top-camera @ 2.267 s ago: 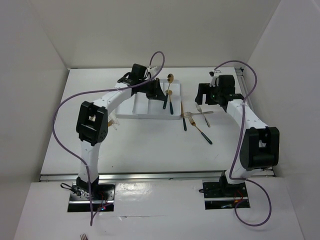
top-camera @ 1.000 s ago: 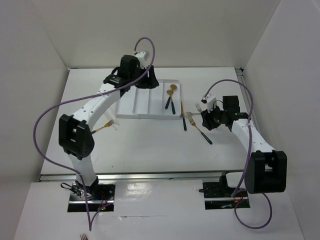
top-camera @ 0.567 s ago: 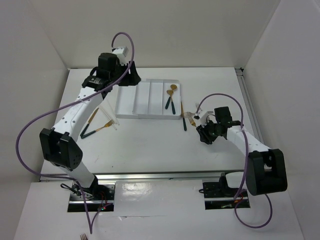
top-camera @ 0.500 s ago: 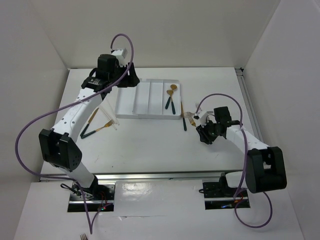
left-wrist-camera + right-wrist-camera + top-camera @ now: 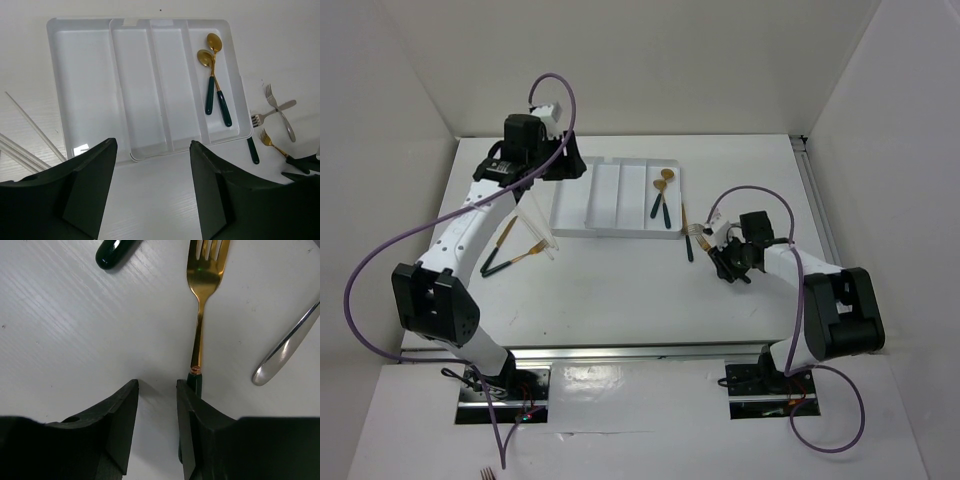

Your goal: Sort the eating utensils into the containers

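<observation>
The white tray (image 5: 605, 195) (image 5: 85, 90) has long parallel containers; two gold spoons with dark handles (image 5: 660, 195) (image 5: 214, 75) lie in the rightmost one. My left gripper (image 5: 570, 166) (image 5: 152, 145) hangs open and empty above the tray's left end. My right gripper (image 5: 725, 267) (image 5: 157, 385) is low on the table, right of the tray, open with a narrow gap and bare table between its fingers. A gold fork (image 5: 201, 310) (image 5: 272, 142) lies there, its dark handle just outside the right finger. A silver fork (image 5: 280, 110) and a dark-handled knife (image 5: 689, 243) lie close by.
Left of the tray lie two more dark-handled utensils (image 5: 500, 248) and a few clear thin sticks (image 5: 538, 228) (image 5: 30, 125). White walls close the table at the left, back and right. A silver handle (image 5: 285, 350) lies right of the gold fork.
The left arm has swung left, from above the tray to its left end. The right gripper has moved down to the gold fork, and its jaws have narrowed.
</observation>
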Motion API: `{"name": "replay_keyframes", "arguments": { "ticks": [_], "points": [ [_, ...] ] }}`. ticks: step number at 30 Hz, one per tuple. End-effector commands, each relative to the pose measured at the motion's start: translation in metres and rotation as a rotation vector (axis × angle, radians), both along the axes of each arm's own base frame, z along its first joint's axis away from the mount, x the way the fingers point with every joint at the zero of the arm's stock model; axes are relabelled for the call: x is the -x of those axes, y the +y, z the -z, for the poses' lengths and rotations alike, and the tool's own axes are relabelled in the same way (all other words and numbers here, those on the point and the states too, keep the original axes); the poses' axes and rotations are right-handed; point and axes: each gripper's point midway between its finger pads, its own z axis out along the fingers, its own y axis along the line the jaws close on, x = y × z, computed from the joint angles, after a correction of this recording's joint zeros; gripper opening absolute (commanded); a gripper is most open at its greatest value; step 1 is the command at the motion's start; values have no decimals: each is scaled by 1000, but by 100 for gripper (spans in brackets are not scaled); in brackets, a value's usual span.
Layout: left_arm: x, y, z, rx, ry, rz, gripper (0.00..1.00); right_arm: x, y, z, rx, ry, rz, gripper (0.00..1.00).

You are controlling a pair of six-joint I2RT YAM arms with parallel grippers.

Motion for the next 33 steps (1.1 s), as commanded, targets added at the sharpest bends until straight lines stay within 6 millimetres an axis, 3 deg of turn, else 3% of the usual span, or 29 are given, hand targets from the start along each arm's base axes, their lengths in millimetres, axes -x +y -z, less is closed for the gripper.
{"name": "replay_keyframes", "arguments": {
  "ticks": [1,7,11,17,28,33],
  "points": [
    [5,0,-14,9,-43,12,73,-3,3,-1,10,-26,-15,44],
    [12,-3,3,17,-8,37,73,1,15,-45,-57,-187,-92,47],
    [14,-5,7,28,5,39,73,0,15,-62,-62,-269,-92,48],
    [8,-8,5,32,8,47,73,5,2,-32,4,-166,-44,47],
    [2,-5,-1,35,-6,38,73,-11,-3,-24,35,-169,-13,47],
    [3,-2,8,43,26,31,73,-16,-8,-21,64,-178,6,47]
  ]
}}
